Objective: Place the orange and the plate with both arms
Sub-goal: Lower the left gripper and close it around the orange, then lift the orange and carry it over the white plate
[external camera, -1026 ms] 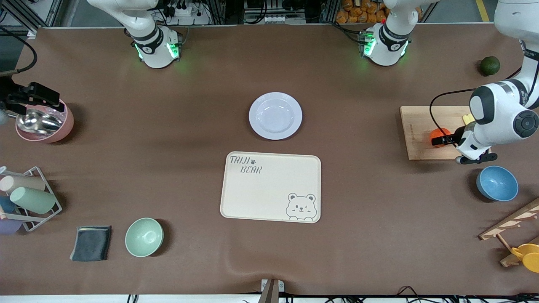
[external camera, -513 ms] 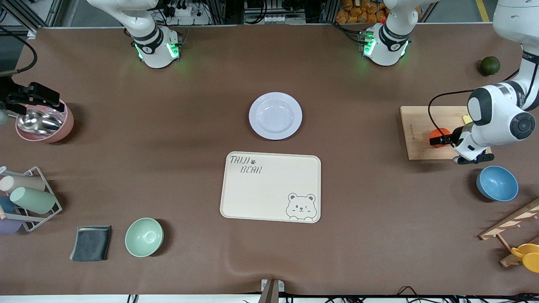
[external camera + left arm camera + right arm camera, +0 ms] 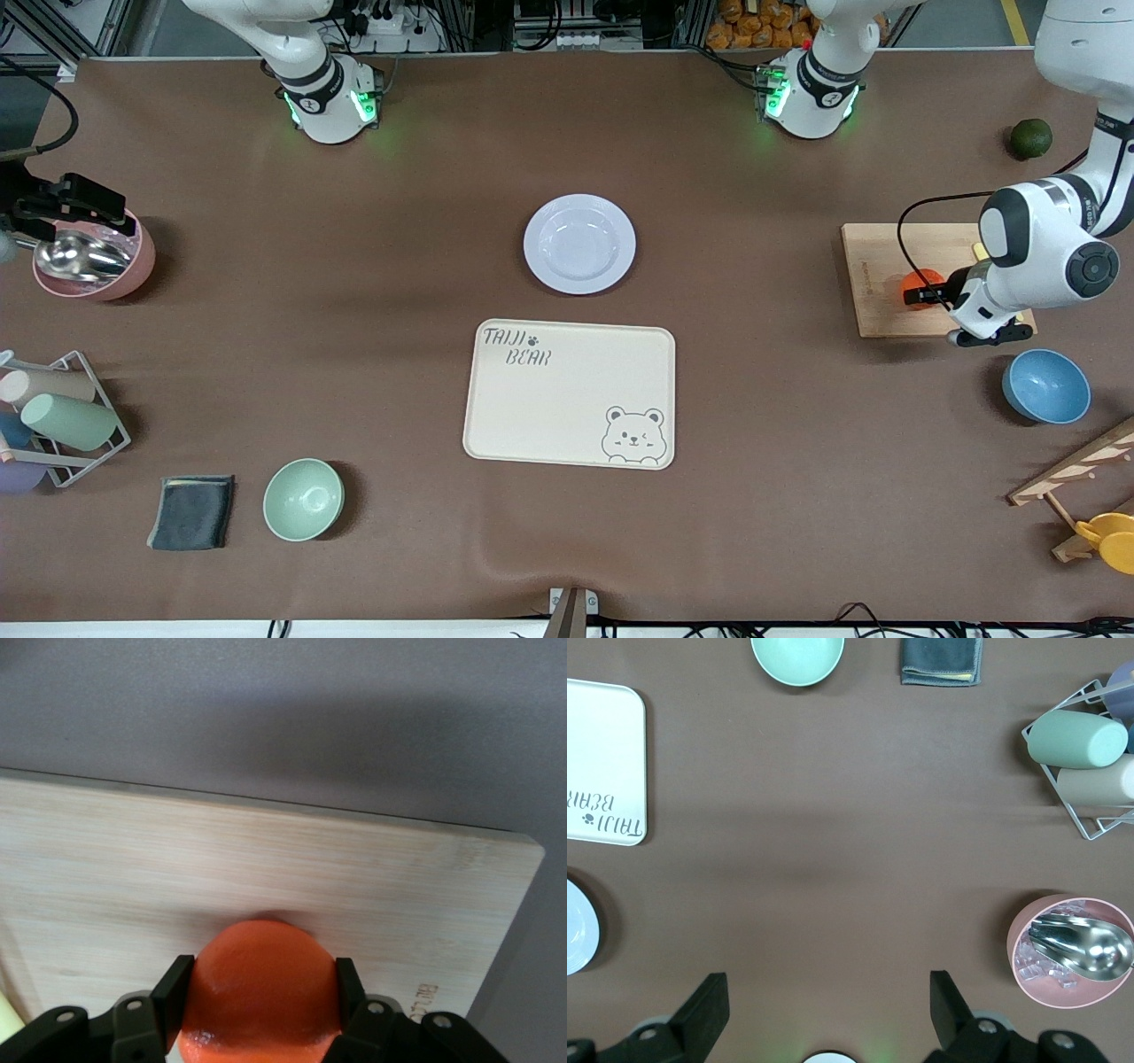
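Left gripper (image 3: 257, 992) clamped; right gripper (image 3: 828, 1010) spread, waiting.

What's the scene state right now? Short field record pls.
orange: on the cutting board, between the left gripper's fingers
left gripper: at the board, shut on the orange
right gripper: open, above the table near the pink bowl; arm waits
plate: on the table, nothing on it, between the arm bases and the tray
tray: bare, nearer to the front camera than the plate
step: orange gripped, not yet lifted off the board
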Tool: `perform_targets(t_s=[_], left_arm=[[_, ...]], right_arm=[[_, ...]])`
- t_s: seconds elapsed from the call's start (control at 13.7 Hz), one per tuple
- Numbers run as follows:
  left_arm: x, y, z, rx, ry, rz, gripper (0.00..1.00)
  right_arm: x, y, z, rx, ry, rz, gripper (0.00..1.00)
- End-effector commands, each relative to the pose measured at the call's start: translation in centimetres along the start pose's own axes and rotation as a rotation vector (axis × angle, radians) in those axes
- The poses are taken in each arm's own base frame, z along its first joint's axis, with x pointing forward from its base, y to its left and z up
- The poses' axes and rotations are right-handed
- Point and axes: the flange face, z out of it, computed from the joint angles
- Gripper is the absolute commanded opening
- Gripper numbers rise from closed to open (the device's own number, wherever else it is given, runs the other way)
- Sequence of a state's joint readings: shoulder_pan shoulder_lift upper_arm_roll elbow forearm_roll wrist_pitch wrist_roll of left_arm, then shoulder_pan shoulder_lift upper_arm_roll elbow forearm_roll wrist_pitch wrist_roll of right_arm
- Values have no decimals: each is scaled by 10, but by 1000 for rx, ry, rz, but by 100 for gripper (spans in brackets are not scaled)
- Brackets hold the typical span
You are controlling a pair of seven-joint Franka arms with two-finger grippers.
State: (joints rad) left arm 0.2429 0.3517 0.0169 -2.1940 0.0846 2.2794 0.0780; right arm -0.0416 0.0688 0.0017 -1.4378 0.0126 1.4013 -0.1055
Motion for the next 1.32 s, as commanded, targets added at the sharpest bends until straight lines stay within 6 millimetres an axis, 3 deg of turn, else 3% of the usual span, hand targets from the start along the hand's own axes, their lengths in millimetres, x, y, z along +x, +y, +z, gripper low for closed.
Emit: perform_targets(t_s=[0.0, 0.15, 0.22, 0.44, 0.59, 0.73, 0.95, 1.1, 1.25], left_arm=[[3, 10, -3, 12, -8, 39, 18], [5, 16, -19, 14, -8, 54, 15], [10, 32, -42, 15, -6, 73, 14], [19, 105, -111, 8, -52, 173, 10], [20, 157, -141, -32, -33, 175, 10], [8, 217, -150, -64, -39, 112, 10], [-8, 283, -152, -64, -46, 15, 10], [-29, 344, -152, -41, -41, -51, 10], [-57, 403, -136, -14, -48, -94, 10]], right_arm=[[0, -2, 3, 11, -3, 12, 100], [0, -1, 4, 15, -7, 11, 100], [0, -1, 4, 15, -5, 11, 100], [2, -1, 8, 16, -4, 10, 100], [3, -2, 9, 16, -4, 8, 100], [4, 2, 11, 17, -3, 15, 100], [6, 3, 16, 18, -13, 15, 100], [8, 2, 20, 18, -19, 13, 100], [9, 1, 19, 19, -14, 12, 100]])
